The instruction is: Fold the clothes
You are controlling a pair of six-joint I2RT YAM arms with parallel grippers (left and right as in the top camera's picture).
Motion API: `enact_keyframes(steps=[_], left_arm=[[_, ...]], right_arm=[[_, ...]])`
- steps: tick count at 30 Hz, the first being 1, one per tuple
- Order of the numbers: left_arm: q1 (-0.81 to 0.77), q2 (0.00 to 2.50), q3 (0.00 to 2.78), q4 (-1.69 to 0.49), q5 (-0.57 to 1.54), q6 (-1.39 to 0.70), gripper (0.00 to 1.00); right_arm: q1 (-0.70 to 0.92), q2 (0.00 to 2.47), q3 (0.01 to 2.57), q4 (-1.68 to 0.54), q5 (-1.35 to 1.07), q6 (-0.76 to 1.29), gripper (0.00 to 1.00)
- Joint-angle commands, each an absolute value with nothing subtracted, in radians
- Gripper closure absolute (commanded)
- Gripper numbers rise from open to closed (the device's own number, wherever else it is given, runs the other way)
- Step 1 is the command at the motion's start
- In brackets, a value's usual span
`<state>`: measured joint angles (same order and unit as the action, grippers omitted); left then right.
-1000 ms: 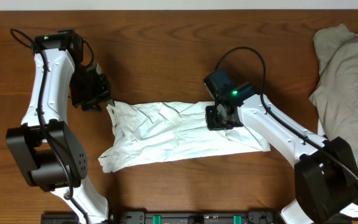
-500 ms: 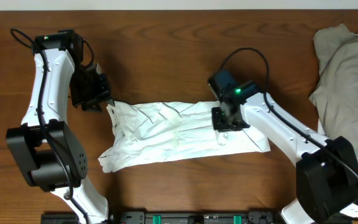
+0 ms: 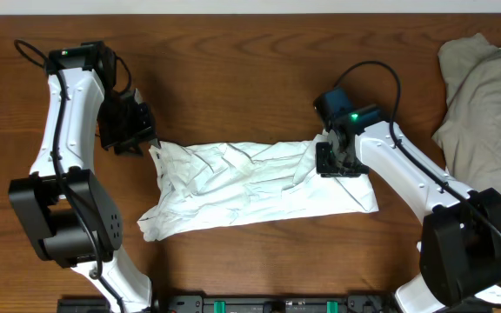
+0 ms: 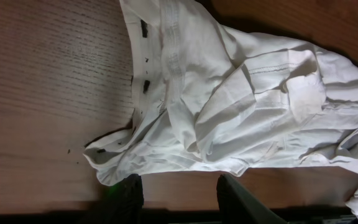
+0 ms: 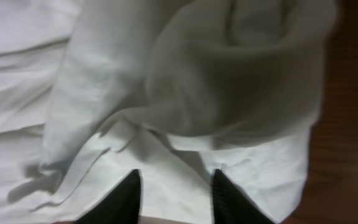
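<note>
**Position of the clothes.** The white T-shirt [image 3: 233,187] lies in the middle of the worktop [image 3: 233,78] as 1 long crumpled band running left to right. It is not flat and not yet folded square. A beige-grey garment [image 3: 485,104] is heaped at the far right edge, well apart from it and not part of this step.

**Left gripper** [image 4: 179,186]. It sits just off the shirt's upper-left corner, over bare wood. Its 2 fingers are parted with only worktop between them, so it holds nothing. My reading is that it waits beside the corner so it can take that edge once the other end is dealt with.

**Right gripper** [image 5: 174,186]. It is low over the shirt's right end. The fingers stand apart with flat white cloth showing in the gap, and I see no fabric pinched. Just beyond the fingertips a rounded hump of cloth is turned over onto the body of the shirt. I judge that the right end has been laid inward to shorten the band.

**Writing and labels.**
- No chest print is exposed in any view.
- The left wrist view shows a stitched band [image 4: 169,37] near the corner with a few small dark marks [image 4: 146,86] beside it.
- These may be a tag or print showing through, and they are too small to read.
- No brand is legible.
</note>
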<state>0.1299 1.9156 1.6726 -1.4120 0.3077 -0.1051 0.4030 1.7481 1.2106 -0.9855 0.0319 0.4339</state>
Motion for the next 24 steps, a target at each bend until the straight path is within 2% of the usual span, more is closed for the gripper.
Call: enact_keyframes(steps=[1,9,11,15,20,24], left_arm=[[0.131,1.917,1.678,-1.415,0.305,-0.11,0.59],[0.131,1.917,1.678,-1.415,0.305,-0.11,0.58],[0.131,1.917,1.678,-1.415,0.305,-0.11,0.58],[0.131,1.917,1.678,-1.415,0.305,-0.11,0.58],[0.131,1.917,1.678,-1.415,0.305,-0.11,0.58],[0.131,1.917,1.678,-1.414,0.305,-0.11,0.58]], right_arm=[[0.402,1.753,1.202,-0.988,-0.011,0.382,0.59],[0.402,1.753,1.116,-0.936,-0.021,0.357,0.57],[0.402,1.753,1.095,-0.913,-0.052,0.336,0.63],[0.404,1.753,1.083,-0.891,-0.113,0.298,0.99],[0.428,1.732,1.085,-0.894,-0.117,0.28,0.99],[0.464,1.696,1.085,-0.894,-0.166,0.153,0.99]])
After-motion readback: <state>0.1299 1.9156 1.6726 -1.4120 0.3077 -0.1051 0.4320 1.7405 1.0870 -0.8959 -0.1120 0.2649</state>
